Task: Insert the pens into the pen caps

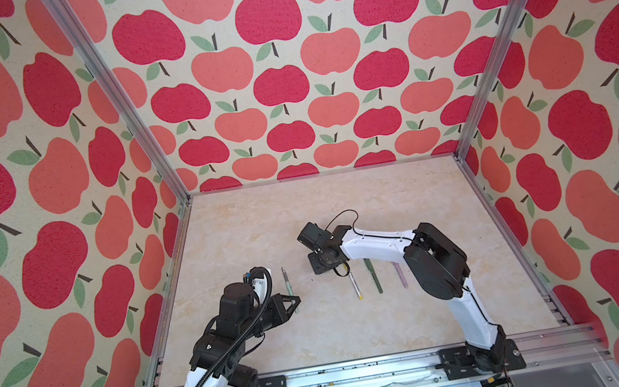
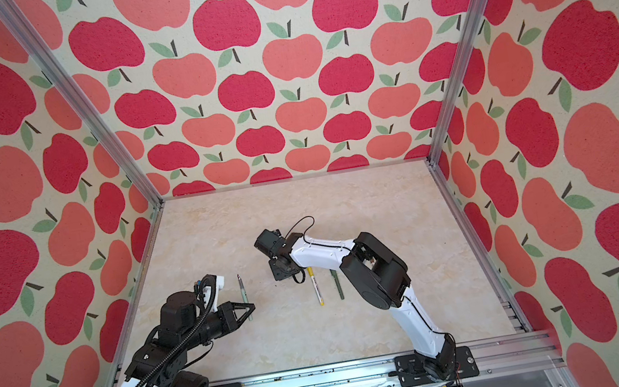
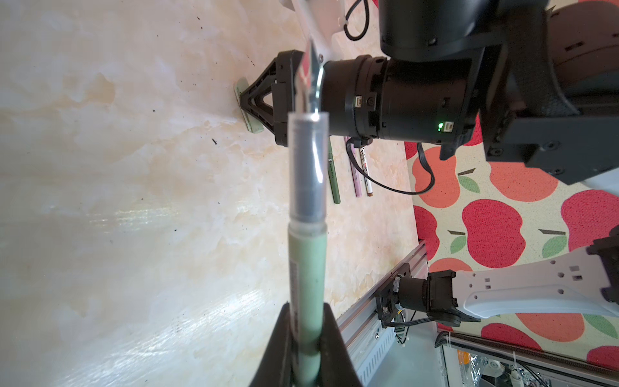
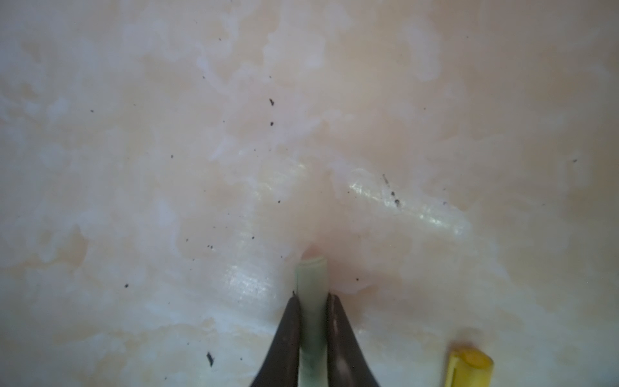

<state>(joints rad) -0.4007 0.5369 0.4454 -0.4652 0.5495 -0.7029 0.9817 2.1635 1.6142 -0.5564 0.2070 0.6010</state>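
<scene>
My left gripper (image 1: 294,302) (image 2: 251,308) (image 3: 307,308) is shut on the pale green pen (image 1: 287,286) (image 2: 242,291) (image 3: 306,261) by its barrel, above the table. The pen's dark tip points toward the back wall. My right gripper (image 4: 311,301) (image 3: 246,100) points straight down at the table, shut on the pale green pen cap (image 4: 311,278) (image 3: 254,127), which lies on the surface. In both top views the right wrist (image 1: 323,262) (image 2: 282,268) hides that cap. Pen and cap are well apart.
Right of the right gripper lie a white-and-yellow pen (image 1: 355,286) (image 2: 315,286), a dark green pen (image 1: 374,277) (image 2: 338,284) (image 3: 333,177) and a pink pen (image 1: 400,275) (image 3: 355,177). A white-and-brown pen (image 3: 365,171) lies beside them. A yellow tube end (image 4: 469,367) is near the cap.
</scene>
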